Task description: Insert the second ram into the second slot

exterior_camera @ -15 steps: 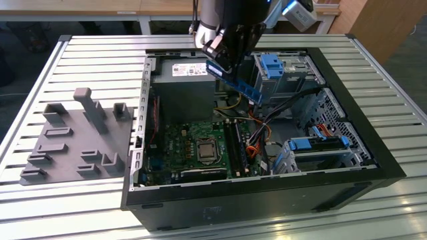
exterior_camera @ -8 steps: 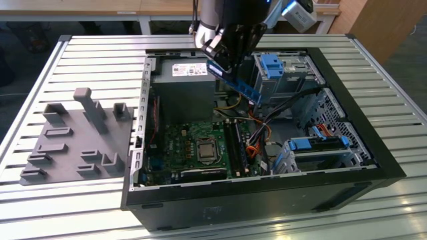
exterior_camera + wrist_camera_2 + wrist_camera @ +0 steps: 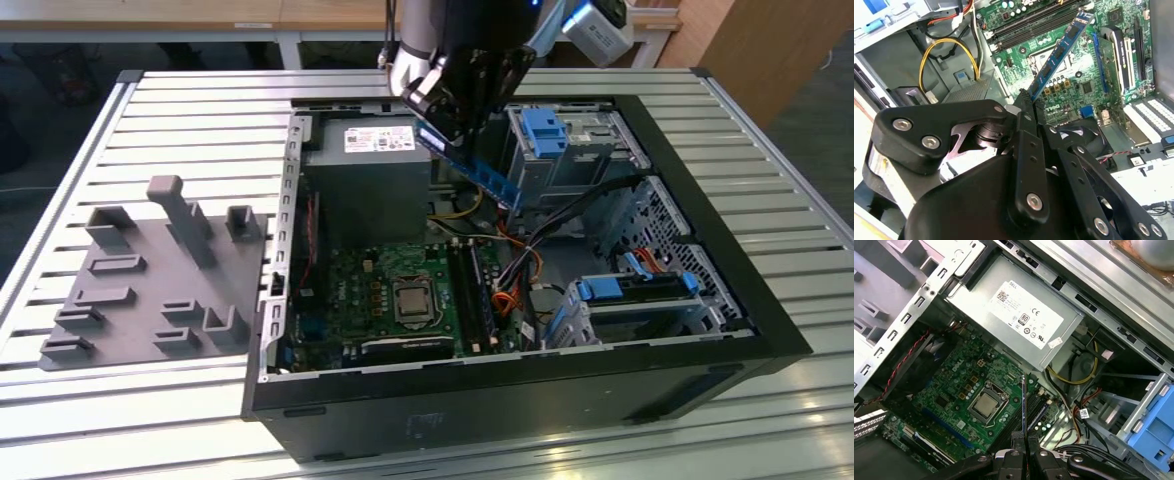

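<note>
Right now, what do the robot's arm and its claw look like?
The gripper is black. It is built from chunky flat bars with rounded ends, joined by round silver bolts. In the exterior view the arm is a silvery-grey tube with black parts lower down, and there is a pale grey box next to it.

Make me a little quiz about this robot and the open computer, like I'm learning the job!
1. True or false: the gripper is shut on the blue memory stick.
2. Where is the stick? A) pushed into a slot B) up in the air over the green board C) lying on the table
3. Fill in: the looping wires beside the grey power box are ___.
Key: 1 true; 2 B; 3 yellow.
</note>
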Controlling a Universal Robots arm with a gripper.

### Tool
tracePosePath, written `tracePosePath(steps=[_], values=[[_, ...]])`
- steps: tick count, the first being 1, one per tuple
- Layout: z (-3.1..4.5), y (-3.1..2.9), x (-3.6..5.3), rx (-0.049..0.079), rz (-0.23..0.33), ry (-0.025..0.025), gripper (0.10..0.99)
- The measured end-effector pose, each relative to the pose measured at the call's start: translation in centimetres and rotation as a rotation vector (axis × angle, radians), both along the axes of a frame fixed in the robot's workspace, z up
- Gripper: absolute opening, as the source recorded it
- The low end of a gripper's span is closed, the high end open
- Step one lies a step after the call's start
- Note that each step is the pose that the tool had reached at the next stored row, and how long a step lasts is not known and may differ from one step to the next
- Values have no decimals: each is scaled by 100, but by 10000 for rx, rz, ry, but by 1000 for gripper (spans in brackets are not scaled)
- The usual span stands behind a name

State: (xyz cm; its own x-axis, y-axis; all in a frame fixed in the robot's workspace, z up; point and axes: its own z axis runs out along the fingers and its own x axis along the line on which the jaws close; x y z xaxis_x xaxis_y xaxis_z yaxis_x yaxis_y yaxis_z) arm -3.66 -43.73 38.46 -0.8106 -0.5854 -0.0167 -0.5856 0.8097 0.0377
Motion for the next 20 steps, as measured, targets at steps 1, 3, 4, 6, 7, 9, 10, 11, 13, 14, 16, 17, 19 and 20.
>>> tracePosePath(steps=[1,3,4,6,7,9,10,11,13,14,16,17,19,20], values=[[0,0,0,-1,-46,0,137],[0,0,0,0,-143,0,137],[0,0,0,0,-190,0,137],[0,0,0,0,-285,0,137],[0,0,0,0,-332,0,137],[0,0,0,0,-432,0,137],[0,0,0,0,-482,0,137],[0,0,0,0,-534,0,137],[0,0,0,0,-634,0,137],[0,0,0,0,-686,0,137],[0,0,0,-1,-805,0,137],[0,0,0,-2,-866,1,137],[-1,0,0,-5,-1016,1,137],[-1,0,0,-7,-1105,1,137]])
